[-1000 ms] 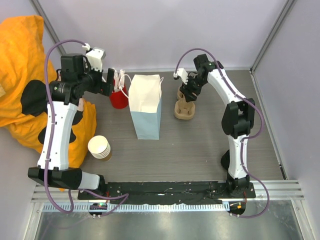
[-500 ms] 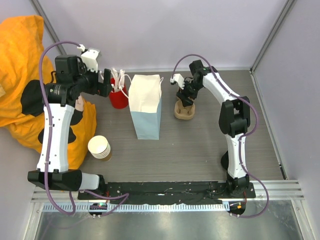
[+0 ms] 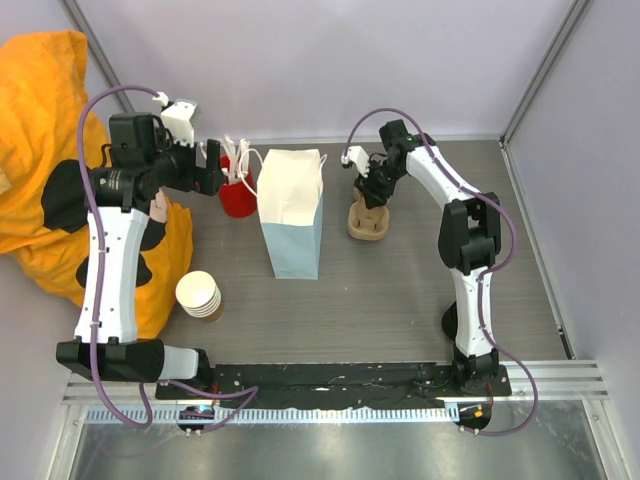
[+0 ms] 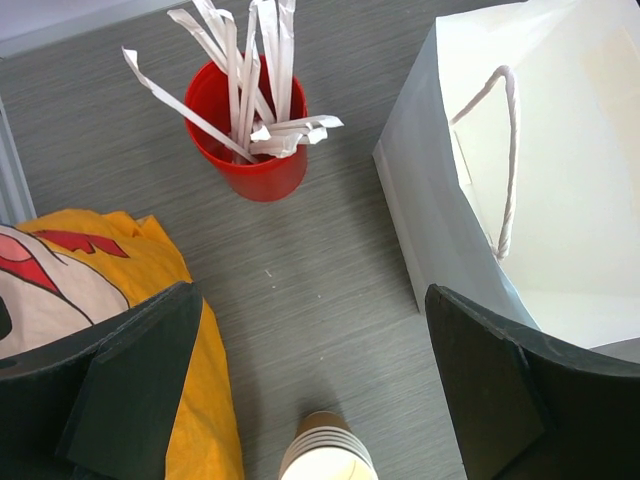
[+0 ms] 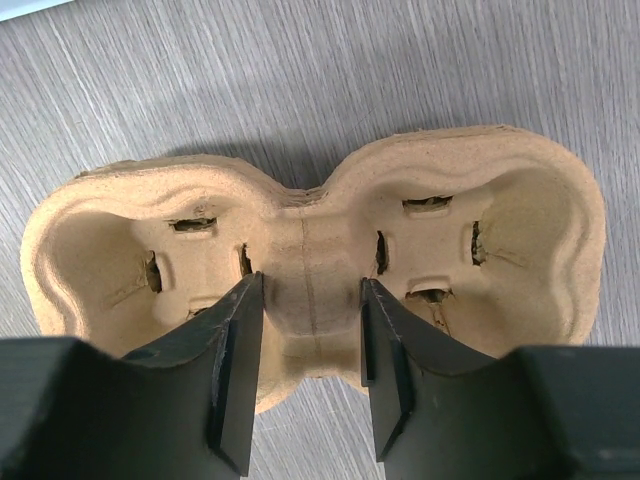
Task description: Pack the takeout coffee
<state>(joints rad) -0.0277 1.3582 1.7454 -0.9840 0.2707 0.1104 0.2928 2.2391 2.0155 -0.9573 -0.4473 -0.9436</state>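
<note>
The right gripper (image 5: 308,300), jaws closed on the middle ridge of the pulp carrier (image 5: 500,230), could crumple or tip it by squeezing off-centre.

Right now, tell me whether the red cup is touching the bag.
Apart. The left wrist view shows it: a strip of bare table runs between the red cup and the near wall of the bag.

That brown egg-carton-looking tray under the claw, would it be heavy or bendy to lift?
Probably light: the cup carrier looks like thin moulded pulp with both wells empty. Likely stiff, given its shaped ridges. The right end effector grips its centre rib; a hard squeeze might dent it.
</note>
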